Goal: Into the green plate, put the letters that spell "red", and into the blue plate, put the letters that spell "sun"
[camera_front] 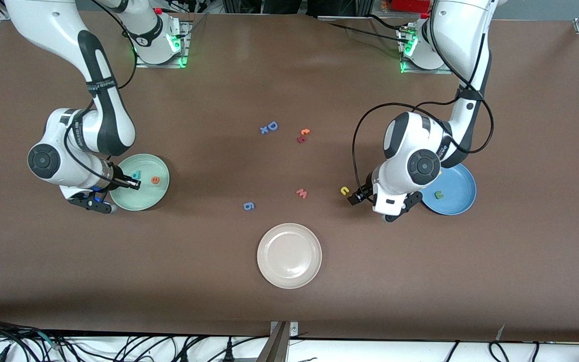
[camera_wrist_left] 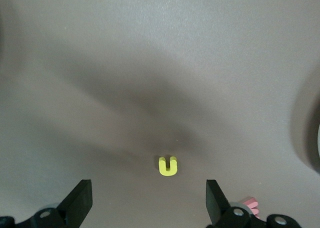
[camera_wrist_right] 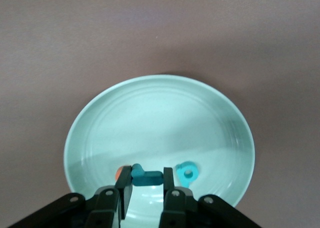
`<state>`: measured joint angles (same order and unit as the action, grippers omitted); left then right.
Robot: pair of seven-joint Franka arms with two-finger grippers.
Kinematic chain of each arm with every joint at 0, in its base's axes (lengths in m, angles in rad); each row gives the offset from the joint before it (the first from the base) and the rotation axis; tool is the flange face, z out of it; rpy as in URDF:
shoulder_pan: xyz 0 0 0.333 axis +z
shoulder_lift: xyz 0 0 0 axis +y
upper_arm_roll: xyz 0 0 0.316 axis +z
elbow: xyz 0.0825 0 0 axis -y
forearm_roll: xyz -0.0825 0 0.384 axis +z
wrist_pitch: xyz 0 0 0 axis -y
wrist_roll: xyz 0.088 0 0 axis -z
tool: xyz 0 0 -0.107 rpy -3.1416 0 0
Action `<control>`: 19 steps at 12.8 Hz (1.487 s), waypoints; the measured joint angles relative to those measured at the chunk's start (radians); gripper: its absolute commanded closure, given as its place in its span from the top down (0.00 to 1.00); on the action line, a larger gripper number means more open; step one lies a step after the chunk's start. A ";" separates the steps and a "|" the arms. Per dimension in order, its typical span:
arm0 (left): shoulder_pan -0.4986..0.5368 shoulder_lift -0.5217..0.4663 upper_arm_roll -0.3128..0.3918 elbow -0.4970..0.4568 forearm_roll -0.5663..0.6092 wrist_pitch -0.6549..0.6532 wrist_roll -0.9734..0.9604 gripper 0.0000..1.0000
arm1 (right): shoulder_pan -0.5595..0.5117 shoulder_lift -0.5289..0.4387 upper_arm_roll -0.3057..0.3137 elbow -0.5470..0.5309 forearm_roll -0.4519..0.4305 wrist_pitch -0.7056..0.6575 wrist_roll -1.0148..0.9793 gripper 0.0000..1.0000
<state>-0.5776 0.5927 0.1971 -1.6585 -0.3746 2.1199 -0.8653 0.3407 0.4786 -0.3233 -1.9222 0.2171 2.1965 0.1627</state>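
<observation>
My right gripper (camera_front: 133, 184) hangs low over the green plate (camera_front: 145, 199), shut on the teal "r" (camera_wrist_right: 146, 177), which spans the gap between its fingers. In that plate lie the teal "d" (camera_front: 136, 175) and the orange "e" (camera_front: 155, 179); the right wrist view shows the "d" (camera_wrist_right: 187, 172) beside the fingers and the "e" (camera_wrist_right: 118, 173) half hidden by one of them. My left gripper (camera_front: 355, 197) is open well above the table, close to the yellow "u" (camera_front: 344, 190), which lies just ahead of the open fingers (camera_wrist_left: 168, 166). The dark green "n" (camera_front: 439, 194) rests in the blue plate (camera_front: 458, 201).
A whitish plate (camera_front: 289, 236) sits nearest the front camera. Loose letters lie mid-table: a blue "D" (camera_front: 272, 125), an orange and a red letter (camera_front: 303, 136), a pink "w" (camera_front: 302, 193) and a blue "g" (camera_front: 249, 205).
</observation>
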 measured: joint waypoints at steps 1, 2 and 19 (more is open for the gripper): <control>-0.010 0.002 0.000 0.004 0.000 0.009 -0.012 0.98 | -0.006 0.017 0.000 0.006 0.011 0.006 -0.014 0.13; -0.023 0.002 0.000 0.005 0.000 0.029 -0.022 0.98 | -0.008 0.034 0.000 0.011 0.016 0.021 -0.018 0.13; -0.103 0.142 -0.001 0.004 0.140 0.121 -0.196 0.88 | 0.004 0.018 -0.014 0.465 0.004 -0.612 -0.023 1.00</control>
<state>-0.6804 0.7350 0.1964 -1.6544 -0.2344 2.2411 -1.0608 0.3444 0.4967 -0.3369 -1.4576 0.2209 1.5847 0.1393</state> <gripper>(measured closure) 0.106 0.000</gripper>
